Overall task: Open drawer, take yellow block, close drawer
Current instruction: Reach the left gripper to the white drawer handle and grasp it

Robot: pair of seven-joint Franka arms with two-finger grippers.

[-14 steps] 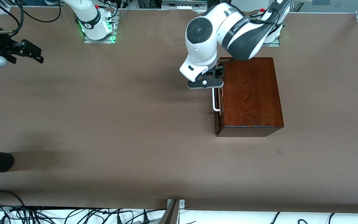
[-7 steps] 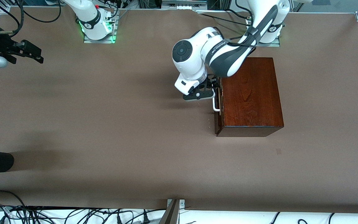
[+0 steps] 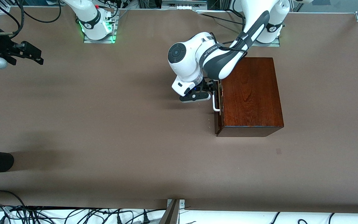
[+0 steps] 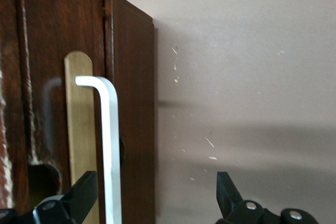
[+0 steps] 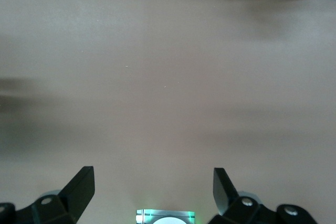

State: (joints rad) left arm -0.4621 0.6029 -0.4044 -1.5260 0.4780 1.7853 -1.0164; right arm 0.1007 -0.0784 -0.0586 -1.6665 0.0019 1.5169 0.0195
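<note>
Left wrist view: drawer (image 4: 131,103) shut, handle (image 4: 107,145) cut off; contents hidden.

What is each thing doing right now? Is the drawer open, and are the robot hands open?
drawer: shut, front flush with the wooden box.
white handle: not gripped, standing between the open fingers.
left hand: open, in front of the drawer, around the handle.
right hand: open, empty, waiting over the bare table at the right arm's end.
yellow block: not in view.
</note>
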